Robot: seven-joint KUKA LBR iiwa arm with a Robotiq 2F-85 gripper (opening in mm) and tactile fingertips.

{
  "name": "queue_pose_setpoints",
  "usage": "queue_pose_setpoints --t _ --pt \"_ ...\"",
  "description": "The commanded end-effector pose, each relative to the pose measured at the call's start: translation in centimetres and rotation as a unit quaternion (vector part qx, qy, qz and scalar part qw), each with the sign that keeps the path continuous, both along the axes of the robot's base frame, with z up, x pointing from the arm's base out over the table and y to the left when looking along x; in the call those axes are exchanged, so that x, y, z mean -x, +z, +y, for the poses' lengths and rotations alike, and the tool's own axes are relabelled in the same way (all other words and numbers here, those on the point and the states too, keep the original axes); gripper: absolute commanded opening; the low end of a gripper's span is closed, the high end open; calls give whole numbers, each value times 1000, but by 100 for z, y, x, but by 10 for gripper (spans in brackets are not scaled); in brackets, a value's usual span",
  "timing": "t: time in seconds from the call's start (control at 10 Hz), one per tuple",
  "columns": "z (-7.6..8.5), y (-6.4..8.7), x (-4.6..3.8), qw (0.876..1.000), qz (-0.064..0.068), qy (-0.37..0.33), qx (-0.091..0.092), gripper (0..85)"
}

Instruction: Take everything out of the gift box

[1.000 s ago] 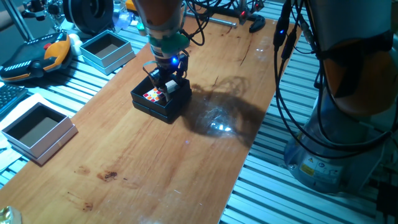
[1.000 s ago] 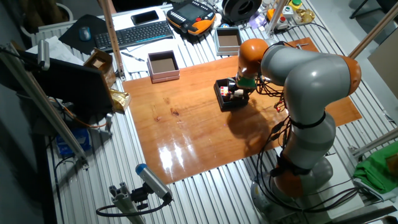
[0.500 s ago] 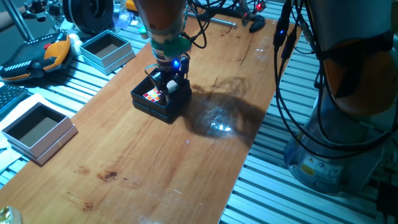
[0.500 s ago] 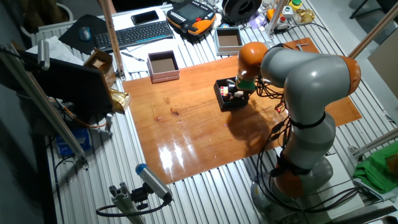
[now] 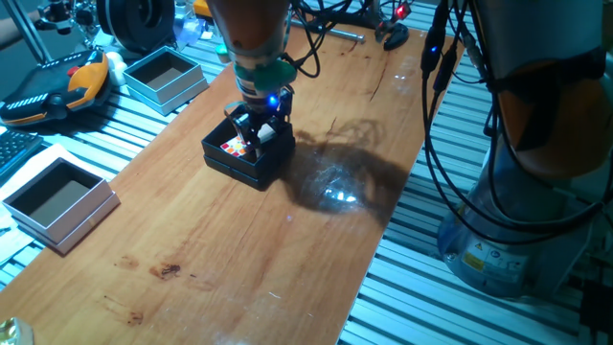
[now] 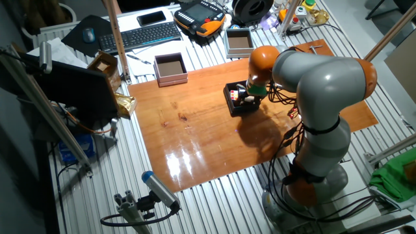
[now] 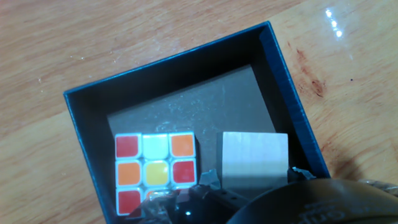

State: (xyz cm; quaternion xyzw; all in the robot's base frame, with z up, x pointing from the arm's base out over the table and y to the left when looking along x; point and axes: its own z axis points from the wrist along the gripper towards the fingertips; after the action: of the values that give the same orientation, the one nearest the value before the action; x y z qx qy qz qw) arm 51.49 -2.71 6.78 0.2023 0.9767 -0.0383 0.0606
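Fingers of the two-finger gripper (image 7: 249,186) stand apart, one on each side of the plain pale wooden cube (image 7: 255,158), low inside the small square black gift box (image 7: 186,68). Whether they press it, I cannot tell. Left of this cube, just beside it, lies the multicoloured puzzle cube (image 7: 155,171). Further away, on the slatted bench, stand two pale blue-grey square boxes (image 5: 59,199) (image 5: 165,77).

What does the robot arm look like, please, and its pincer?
The arm has rounded grey shells with orange bands at the joints. Black cables hang along it. Near the wrist sits a green ring with a small blue light. The pincer is black; its fingers are too small to describe. In the hand view only dark, blurred parts of it show.
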Motion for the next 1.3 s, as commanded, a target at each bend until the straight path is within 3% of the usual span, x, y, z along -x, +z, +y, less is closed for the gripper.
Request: queue_pose_setpoints --t 0.0,0.2,0.9,1.1,1.2 --pt "-1 7 -1 1000 0 1 3 583" --pt "1 71 -1 1000 8 0 3 587" --pt "-33 -4 28 1000 2 -1 10 593" --pt "-27 -19 28 1000 0 1 8 567" --pt "-24 -18 27 1000 -1 3 6 507"
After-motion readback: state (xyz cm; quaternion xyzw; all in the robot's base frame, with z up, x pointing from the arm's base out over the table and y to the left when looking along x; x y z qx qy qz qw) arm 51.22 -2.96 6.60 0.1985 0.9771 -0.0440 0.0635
